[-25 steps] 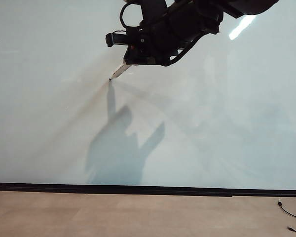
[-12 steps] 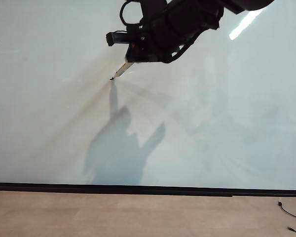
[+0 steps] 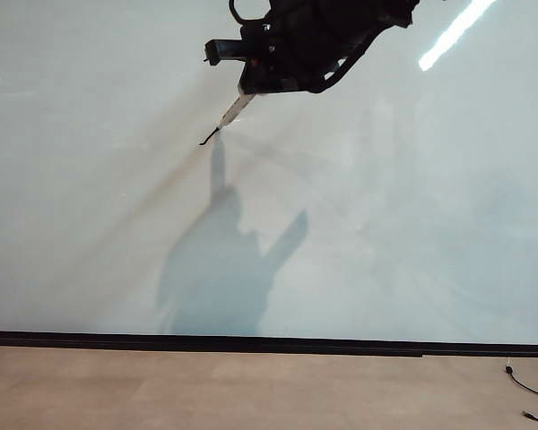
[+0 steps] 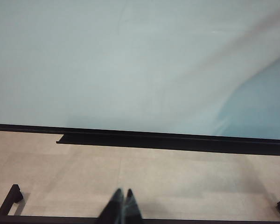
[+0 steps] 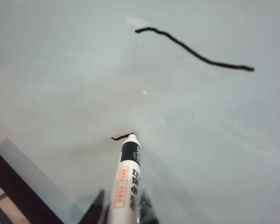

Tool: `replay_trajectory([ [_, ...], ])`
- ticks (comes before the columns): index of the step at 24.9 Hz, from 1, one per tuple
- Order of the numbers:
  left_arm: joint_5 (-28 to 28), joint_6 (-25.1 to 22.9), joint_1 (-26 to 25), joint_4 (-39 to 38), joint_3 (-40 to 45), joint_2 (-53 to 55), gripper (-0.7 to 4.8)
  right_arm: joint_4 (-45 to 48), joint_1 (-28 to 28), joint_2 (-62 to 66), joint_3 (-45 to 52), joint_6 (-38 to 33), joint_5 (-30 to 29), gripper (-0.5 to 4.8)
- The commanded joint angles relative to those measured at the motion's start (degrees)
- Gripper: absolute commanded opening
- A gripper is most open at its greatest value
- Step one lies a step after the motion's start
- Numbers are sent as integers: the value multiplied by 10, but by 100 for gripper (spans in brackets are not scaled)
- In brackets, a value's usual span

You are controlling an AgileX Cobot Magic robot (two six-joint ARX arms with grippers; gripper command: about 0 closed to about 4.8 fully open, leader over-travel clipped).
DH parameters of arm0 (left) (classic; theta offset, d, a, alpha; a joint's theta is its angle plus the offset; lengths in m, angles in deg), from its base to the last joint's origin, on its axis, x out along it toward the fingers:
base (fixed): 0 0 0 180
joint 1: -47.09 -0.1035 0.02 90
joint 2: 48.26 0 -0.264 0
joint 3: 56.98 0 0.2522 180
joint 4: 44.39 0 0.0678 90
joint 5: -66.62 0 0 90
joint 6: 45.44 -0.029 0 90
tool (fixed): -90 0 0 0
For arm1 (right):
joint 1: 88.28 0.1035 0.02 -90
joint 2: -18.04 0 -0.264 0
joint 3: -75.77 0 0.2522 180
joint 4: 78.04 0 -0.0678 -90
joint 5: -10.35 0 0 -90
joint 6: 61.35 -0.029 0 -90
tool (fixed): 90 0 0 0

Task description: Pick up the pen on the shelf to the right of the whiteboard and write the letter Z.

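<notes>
Whiteboard (image 3: pixel 386 224) meets the pen (image 5: pixel 126 184) tip; right claw (image 5: pixel 122 210) clamps it, left claw (image 4: pixel 122 205) together.

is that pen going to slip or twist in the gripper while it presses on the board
Possibly a little. The pen is a smooth, round, slim barrel, so it could twist in the right gripper, which holds only its rear end. It looks rigid, so bending seems unlikely. The glossy whiteboard should let its tip glide easily.

Bright, even light. My right arm throws a soft grey shadow (image 3: pixel 229 278) down the whiteboard (image 3: pixel 90 224); a glare streak (image 3: pixel 453 34) shines at its top right. My right wrist view is slightly blurred, the edges softest.
</notes>
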Motion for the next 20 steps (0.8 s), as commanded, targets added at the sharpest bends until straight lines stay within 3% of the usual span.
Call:
replay_trajectory([
  [1,0,-3,0,3,-1,0,-5,21,-6,-18,-5,12,42,-9],
  [20,0,-3,0,3,-1,0,-4,10,-26,-76,-5,37,56,-9],
])
